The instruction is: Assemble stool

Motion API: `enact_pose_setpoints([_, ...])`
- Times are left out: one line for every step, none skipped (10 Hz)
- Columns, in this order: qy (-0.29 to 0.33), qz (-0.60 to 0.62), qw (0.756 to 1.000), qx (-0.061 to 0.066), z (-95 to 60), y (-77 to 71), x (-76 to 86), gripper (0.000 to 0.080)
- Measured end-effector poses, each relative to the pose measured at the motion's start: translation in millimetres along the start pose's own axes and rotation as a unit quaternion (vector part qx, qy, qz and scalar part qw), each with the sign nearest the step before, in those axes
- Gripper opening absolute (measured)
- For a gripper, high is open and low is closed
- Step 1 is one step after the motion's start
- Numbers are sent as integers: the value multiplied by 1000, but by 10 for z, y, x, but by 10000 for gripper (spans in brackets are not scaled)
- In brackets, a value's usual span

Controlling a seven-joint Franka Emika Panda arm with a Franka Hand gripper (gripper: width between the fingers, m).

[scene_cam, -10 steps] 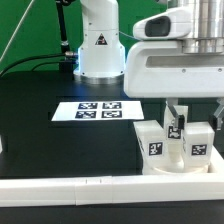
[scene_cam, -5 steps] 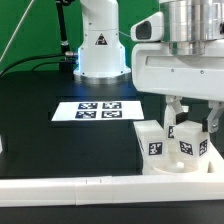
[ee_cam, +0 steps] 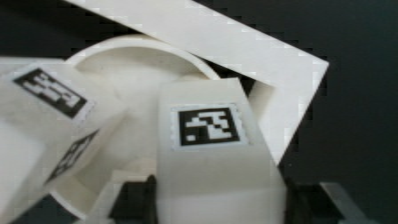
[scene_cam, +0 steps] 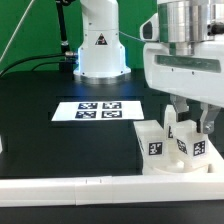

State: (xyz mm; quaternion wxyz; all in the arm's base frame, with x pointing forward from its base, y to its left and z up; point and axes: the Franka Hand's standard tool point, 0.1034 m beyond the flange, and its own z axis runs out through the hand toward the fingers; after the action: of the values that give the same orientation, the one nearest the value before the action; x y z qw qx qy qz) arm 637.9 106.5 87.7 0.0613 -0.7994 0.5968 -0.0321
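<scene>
In the exterior view you see the gripper (scene_cam: 187, 124) low over the seat disc (scene_cam: 170, 166), which lies on the black table (scene_cam: 60, 145) against the long white rail (scene_cam: 100, 187), at that view's right. Its fingers pinch an upright tagged leg (scene_cam: 183, 143); a second leg (scene_cam: 152, 139) stands just beside it. The marker board (scene_cam: 100, 110) lies flat nearer the robot base (scene_cam: 99, 45)

In the wrist view you see the held leg (ee_cam: 219, 140) between the fingertips, over the seat disc (ee_cam: 134, 75), the second leg (ee_cam: 54, 110) alongside
</scene>
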Motion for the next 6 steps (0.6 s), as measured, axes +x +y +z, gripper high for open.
enact_pose_setpoints([-4, 103, 995, 1, -3, 0, -10, 334])
enact_pose_setpoints([-9, 178, 984, 1, 4, 2, -16, 334])
enact_pose_setpoints([-21, 286, 958, 3, 9, -5, -21, 335])
enact_pose_setpoints([-31, 365, 931, 7, 9, -17, -16, 335])
enact_pose_setpoints([-37, 393, 919, 10, 9, -24, -18, 335])
enact_pose_setpoints([-40, 400, 916, 14, 6, -34, -37, 335])
